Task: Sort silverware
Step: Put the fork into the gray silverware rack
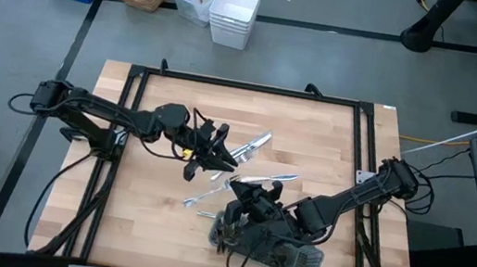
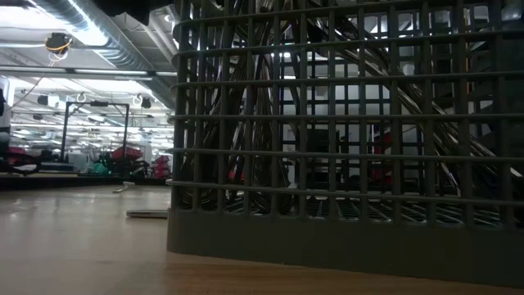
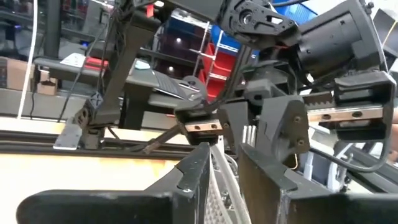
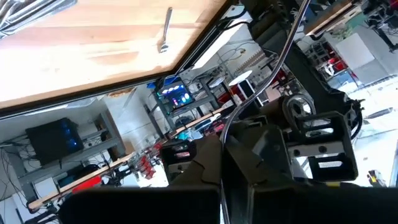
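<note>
Above the table's middle, my left gripper (image 1: 224, 158) (image 3: 224, 152) points level toward the table's right and is part open. My right gripper (image 1: 240, 190) (image 4: 224, 149) faces it from the right, raised off the table, shut on one thin silver piece (image 1: 270, 177). Loose silverware (image 1: 201, 200) lies flat on the wood below them, and one such piece (image 4: 165, 31) shows in the right wrist view. The dark grey mesh tray (image 1: 290, 263) stands by the near edge, with silverware (image 2: 270, 106) leaning inside it. My left gripper has silver showing (image 3: 217, 177) between its two parted fingers, coming level from the table's left. My right gripper has a thin silver piece (image 4: 231, 134), seen edge-on, pinched between its shut fingers. It is clear of the table; which part is held I cannot tell.
A black frame (image 1: 245, 86) runs along the wooden table's edges. Bins and baskets (image 1: 235, 11) stand on the floor beyond the far edge. Bare wood (image 1: 160, 225) lies at the near left.
</note>
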